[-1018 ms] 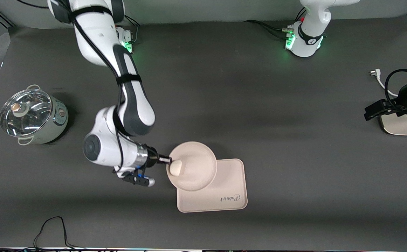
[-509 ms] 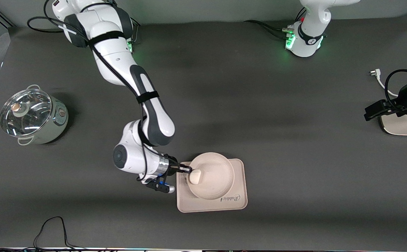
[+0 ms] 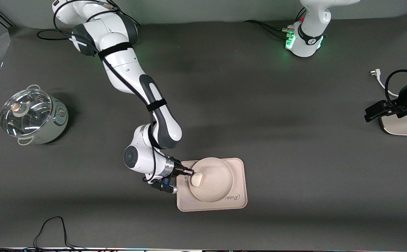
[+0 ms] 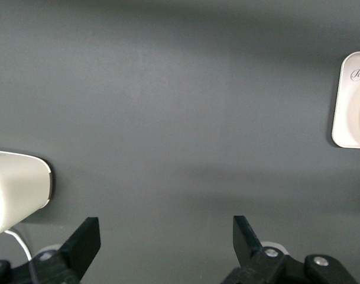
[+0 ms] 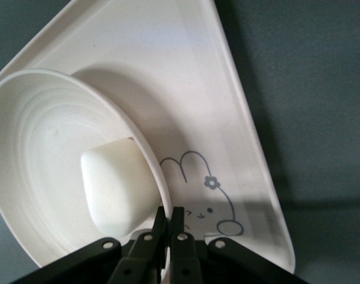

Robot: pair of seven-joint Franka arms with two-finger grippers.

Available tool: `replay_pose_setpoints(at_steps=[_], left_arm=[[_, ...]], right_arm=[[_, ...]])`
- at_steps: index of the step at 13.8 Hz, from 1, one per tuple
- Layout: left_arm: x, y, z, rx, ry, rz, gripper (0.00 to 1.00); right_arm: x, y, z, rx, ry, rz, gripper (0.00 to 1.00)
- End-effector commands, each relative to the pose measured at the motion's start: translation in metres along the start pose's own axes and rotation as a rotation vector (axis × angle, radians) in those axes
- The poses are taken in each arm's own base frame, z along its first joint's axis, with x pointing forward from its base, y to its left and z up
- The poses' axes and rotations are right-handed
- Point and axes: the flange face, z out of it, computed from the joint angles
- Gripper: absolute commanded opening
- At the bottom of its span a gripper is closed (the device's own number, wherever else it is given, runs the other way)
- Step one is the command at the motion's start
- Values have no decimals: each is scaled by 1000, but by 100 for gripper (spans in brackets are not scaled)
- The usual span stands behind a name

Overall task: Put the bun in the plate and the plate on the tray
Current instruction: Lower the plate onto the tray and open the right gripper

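right gripper [image 3: 189,172] pinches the plate [image 3: 214,182] rim with the bun [image 3: 196,180] already in it, over the tray [image 3: 238,168], so only release remains, while the left gripper [image 4: 166,236] waits open near the table's end.

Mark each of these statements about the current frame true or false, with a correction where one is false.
1. The bun lies in the plate. True.
2. The plate is over the tray. True.
3. The right gripper is open above the pot. False: it is shut on the plate's rim, over the tray.
4. The left gripper holds the tray. False: it is open over bare table at the left arm's end.
5. The pot has its lid on. True.
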Motion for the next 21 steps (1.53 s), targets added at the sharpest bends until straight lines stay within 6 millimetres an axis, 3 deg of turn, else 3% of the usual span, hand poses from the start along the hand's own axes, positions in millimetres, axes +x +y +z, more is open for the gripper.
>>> replay_pose_setpoints(at_steps=[1, 2, 3, 4, 5, 6, 12, 15, 17, 20, 21], left_arm=[[-4, 3, -1, 8, 9, 11, 100], [-4, 3, -1, 8, 9, 11, 100], [-4, 3, -1, 8, 9, 11, 100], [-4, 3, -1, 8, 9, 12, 100], [-4, 4, -1, 8, 10, 12, 100], [-4, 3, -1, 9, 11, 14, 100], [-4, 2, -1, 9, 9, 9, 100], [-4, 2, 0, 10, 8, 9, 100], [-4, 2, 0, 10, 6, 9, 100], [-4, 1, 0, 10, 3, 8, 100], [-4, 1, 0, 10, 3, 8, 100]], right_arm=[[7, 0, 5, 17, 8, 17, 0], [9, 1, 4, 19, 9, 20, 1], [11, 3, 4, 17, 10, 22, 17], [11, 4, 4, 16, 11, 19, 40], [11, 3, 4, 13, 12, 16, 75], [11, 2, 3, 12, 12, 13, 100], [10, -7, -11, 18, -7, 5, 100], [5, -23, -36, 28, -42, -9, 100], [3, -35, -65, 18, -71, -34, 100], [3, -49, -131, 7, -78, -82, 100], [0, -44, -155, -28, -87, -105, 100]])
